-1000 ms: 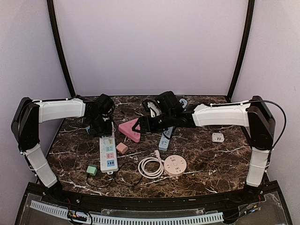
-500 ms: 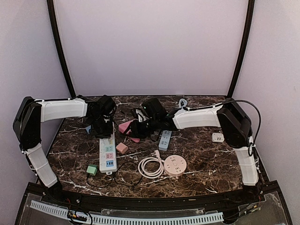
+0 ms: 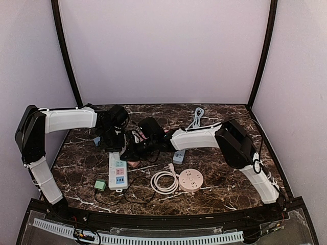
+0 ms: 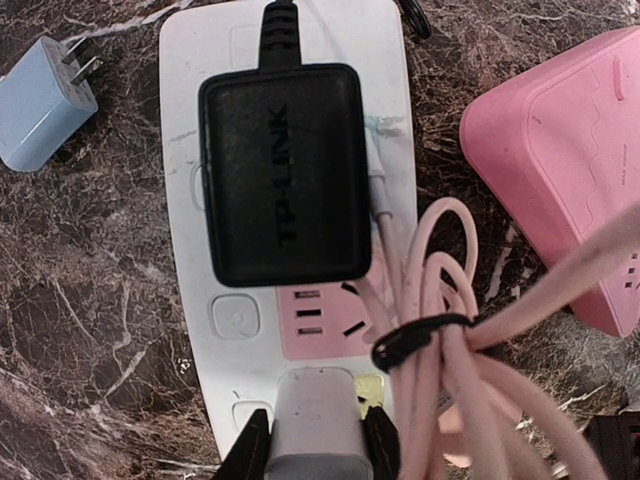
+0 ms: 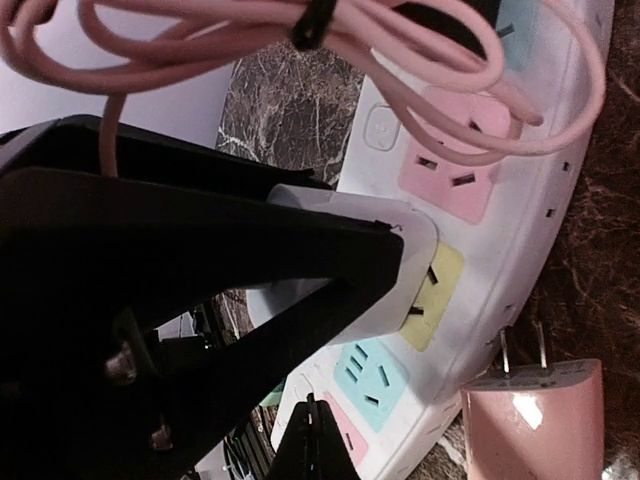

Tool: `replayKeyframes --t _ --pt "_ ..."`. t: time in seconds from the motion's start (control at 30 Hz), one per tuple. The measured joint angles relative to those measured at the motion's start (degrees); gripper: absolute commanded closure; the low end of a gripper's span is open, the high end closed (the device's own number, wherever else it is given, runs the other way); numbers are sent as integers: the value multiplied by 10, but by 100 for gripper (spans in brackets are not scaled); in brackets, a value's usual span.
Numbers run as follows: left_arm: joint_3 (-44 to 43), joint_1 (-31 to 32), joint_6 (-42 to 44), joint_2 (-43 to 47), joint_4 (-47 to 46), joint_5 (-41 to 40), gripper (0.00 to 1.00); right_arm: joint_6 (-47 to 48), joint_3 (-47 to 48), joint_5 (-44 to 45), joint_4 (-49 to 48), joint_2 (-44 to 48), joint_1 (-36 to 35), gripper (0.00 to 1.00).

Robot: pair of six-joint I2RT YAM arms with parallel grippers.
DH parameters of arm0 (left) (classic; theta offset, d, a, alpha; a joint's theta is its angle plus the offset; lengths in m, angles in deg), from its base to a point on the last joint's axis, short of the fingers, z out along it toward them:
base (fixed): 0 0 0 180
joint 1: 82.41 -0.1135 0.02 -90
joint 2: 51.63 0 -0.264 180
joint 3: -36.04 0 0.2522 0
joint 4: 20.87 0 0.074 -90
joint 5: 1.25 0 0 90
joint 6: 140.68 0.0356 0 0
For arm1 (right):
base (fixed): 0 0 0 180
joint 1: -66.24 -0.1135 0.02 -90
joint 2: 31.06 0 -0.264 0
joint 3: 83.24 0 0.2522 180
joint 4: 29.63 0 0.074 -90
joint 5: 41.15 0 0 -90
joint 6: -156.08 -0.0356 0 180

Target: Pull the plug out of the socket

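**Surface and room.** A dark marble table [image 3: 232, 171] veined in white stands within pale lilac walls [image 3: 163, 51]. Both arms reach to the left of centre: the left arm [image 3: 66, 120] from its own side, the right arm [image 3: 196, 138] folded across.

**Task item.** A white power strip [image 3: 118, 172] lies lengthwise under both wrists. The white plug [image 4: 312, 425] sits at the strip's yellow socket [image 5: 440, 290].

**Fingers.**
- The left gripper [image 4: 312, 440] is clamped on the white plug, with its fingers [image 4: 382, 448] pressed against opposite sides.
- The right gripper [image 3: 134, 148] hangs just beside the strip. It is shut.

**Per view.**
- Only the left wrist view shows a black adapter [image 4: 285, 175] seated further along the strip. It also shows a blue charger [image 4: 40, 100] lying loose beside the strip and a pink socket block [image 4: 570, 170] on the other side.
- Only the right wrist view shows the plug's prongs at the socket face; a salmon charger [image 5: 530, 415] next to the strip shows in the top view too.
- A pink cable bundle [image 4: 440, 350] drapes over the strip.
- Only the top view shows a round pink hub [image 3: 191, 180], a coiled white cable [image 3: 163, 182] and a green adapter [image 3: 100, 185].
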Motion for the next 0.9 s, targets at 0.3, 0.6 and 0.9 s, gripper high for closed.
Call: replayKeyframes --t 0.3,0.6,0.9 --pt "-3 4 -13 0 7 0 100 -55 37 -14 17 -47 -5 100" --pt "-12 15 -18 1 18 -5 100 -83 71 -6 61 -57 -6 100" --pt "-12 30 -31 32 23 -20 100 -90 78 5 74 -58 -6 100"
